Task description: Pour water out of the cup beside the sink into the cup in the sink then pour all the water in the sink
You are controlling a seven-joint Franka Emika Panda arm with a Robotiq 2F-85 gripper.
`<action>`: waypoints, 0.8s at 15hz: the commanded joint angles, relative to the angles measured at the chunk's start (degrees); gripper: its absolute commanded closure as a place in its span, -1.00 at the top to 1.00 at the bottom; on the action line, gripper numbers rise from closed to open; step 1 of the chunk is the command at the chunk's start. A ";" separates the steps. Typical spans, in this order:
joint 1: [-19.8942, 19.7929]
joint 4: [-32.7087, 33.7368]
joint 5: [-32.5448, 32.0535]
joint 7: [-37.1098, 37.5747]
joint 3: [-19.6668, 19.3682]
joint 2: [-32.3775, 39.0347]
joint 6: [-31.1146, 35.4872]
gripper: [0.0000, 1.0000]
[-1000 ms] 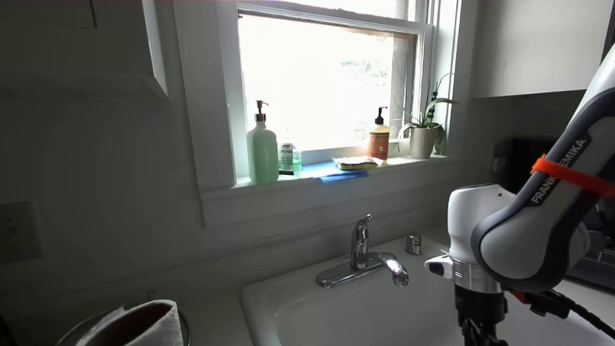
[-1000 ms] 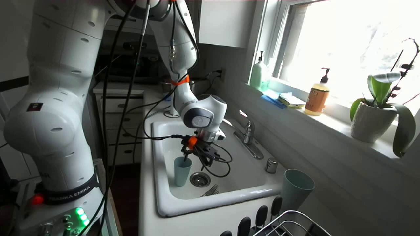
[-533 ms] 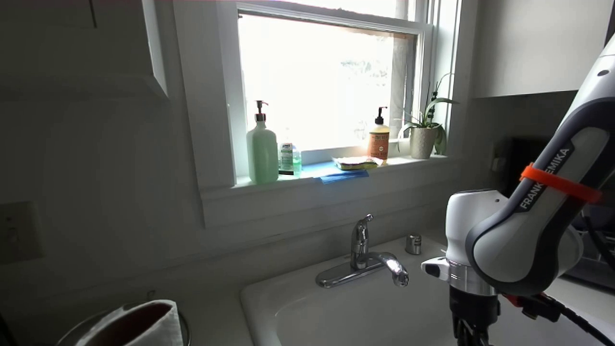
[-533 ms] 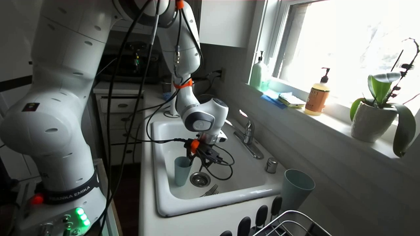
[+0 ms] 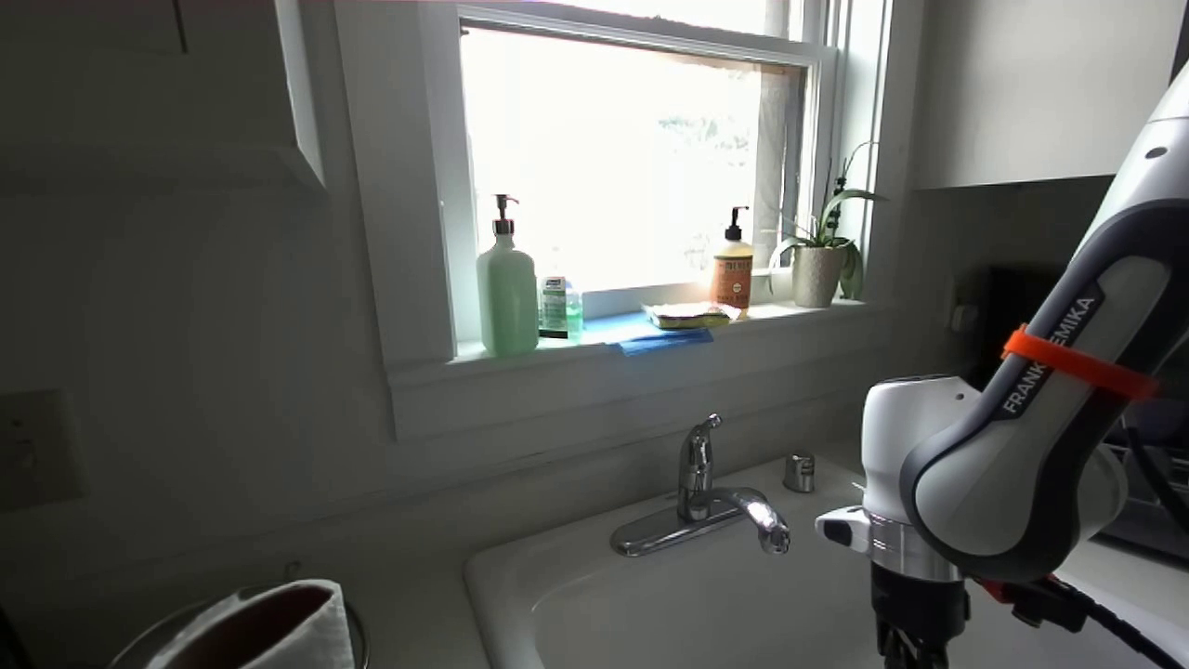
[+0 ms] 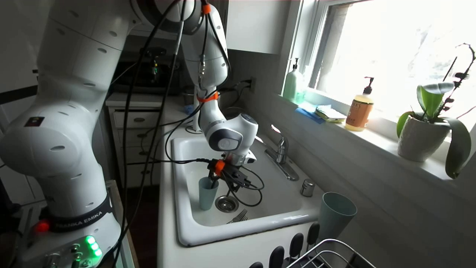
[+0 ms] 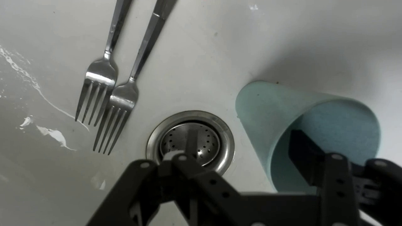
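Your arm [image 6: 238, 128] has dipped and the cup [image 7: 279, 108] in the sink [image 6: 179, 193] shifted slightly; it stands upright, its wall nearest the drain [image 7: 207, 138] between your parted jaws, one finger [image 7: 303, 146] inside, one out.

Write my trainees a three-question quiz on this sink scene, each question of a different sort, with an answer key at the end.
1. Count: how many forks does the wrist view show in the sink?
2. True or false: in the wrist view, the drain lies between the forks and the light green cup.
3. Multiple choice: how does the claw stand? A) shut on a fork; B) open; C) shut on the drain.

Key:
1. Two.
2. True.
3. B: its jaws stand apart, one of them at the cup's mouth.
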 commanded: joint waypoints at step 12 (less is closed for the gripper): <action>0.24 1.77 -0.88 5.90 -0.18 -1.04 -3.44 -0.99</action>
